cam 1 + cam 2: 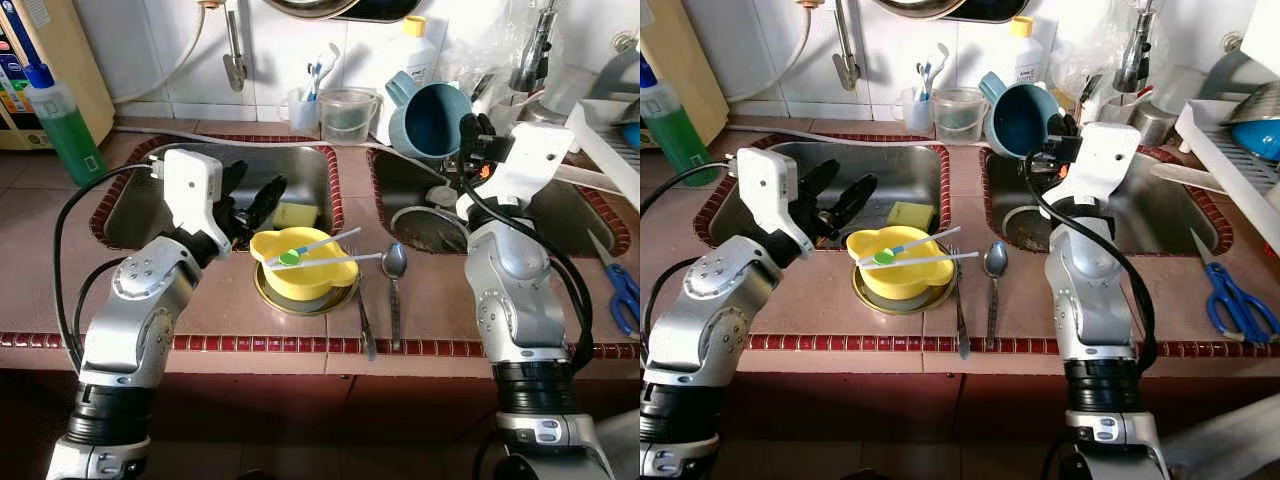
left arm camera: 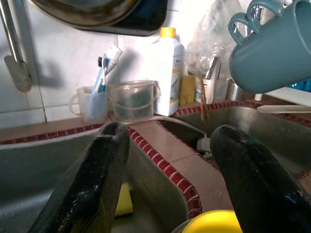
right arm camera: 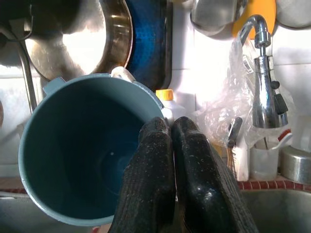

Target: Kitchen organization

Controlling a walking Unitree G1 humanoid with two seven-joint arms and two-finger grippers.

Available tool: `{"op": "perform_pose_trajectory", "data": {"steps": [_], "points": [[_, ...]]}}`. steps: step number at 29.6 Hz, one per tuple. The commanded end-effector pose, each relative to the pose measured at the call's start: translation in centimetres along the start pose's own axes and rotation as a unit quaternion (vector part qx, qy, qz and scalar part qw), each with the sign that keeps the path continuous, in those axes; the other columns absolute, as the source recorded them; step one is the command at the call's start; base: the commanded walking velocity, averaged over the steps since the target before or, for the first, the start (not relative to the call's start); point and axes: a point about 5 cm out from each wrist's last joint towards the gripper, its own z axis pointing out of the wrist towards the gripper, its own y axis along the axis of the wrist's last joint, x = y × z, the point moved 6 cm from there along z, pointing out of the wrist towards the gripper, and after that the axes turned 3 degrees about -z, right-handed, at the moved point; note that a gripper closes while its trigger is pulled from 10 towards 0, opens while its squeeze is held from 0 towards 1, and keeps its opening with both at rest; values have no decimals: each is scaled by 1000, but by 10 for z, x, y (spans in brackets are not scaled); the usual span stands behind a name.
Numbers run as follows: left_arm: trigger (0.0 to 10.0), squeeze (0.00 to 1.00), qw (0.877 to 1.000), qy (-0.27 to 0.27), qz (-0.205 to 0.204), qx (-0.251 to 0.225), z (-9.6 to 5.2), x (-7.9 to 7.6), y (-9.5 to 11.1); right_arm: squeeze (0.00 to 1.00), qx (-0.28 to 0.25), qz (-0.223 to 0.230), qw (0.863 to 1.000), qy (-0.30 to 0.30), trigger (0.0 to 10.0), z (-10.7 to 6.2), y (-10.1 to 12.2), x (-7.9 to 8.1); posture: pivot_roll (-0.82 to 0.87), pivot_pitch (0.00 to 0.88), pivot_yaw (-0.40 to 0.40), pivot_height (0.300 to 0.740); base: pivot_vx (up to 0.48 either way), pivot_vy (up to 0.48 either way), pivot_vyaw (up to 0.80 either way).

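Observation:
A blue mug [image 1: 430, 118] hangs tilted over the right sink [image 1: 560, 215], its mouth toward me. My right gripper [image 1: 470, 135] is shut on its rim, and in the right wrist view the two fingers [image 3: 160, 160] pinch the mug [image 3: 82, 150] wall. My left gripper [image 1: 250, 205] stands open over the front of the left sink [image 1: 140, 205], just left of a yellow bowl [image 1: 310, 278]. The bowl sits on a metal plate [image 1: 300, 302] on the tiled counter and holds two white plastic spoons [image 1: 290, 257]. A metal spoon [image 1: 394, 262] and a fork [image 1: 364, 310] lie right of the bowl.
A yellow sponge [image 1: 296, 214] lies in the left sink. A green soap bottle [image 1: 62, 120] stands far left. A toothbrush cup [image 1: 302, 108], clear jug [image 1: 348, 113] and white bottle [image 1: 412, 50] line the back wall. Blue scissors [image 1: 622, 290] and a dish rack [image 1: 610, 140] are at the right.

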Motion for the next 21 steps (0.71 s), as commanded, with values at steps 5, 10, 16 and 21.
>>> {"op": "perform_pose_trajectory", "data": {"steps": [5, 10, 16, 21], "points": [[10000, 0, 1000, -9, 2, 3, 2, 0, 1, 0, -23, -2, 1000, 1, 10000, -2, 10, -1, -78, 60, 38, 703, 0, 0, 0], [10000, 0, 1000, -12, 1, 5, 2, -1, 0, 0, -23, -1, 1000, 2, 10000, -3, 10, 0, -77, 59, 39, 703, 0, 0, 0], [10000, 0, 1000, -14, 2, 5, 2, 0, 0, 0, -24, 2, 1000, 4, 10000, -3, 10, 3, -75, 56, 41, 703, 0, 164, 0], [10000, 0, 1000, -16, 2, 4, 2, 0, 0, 0, -27, 4, 1000, 8, 10000, -4, 11, 5, -74, 57, 42, 703, 0, 275, 0]]}}
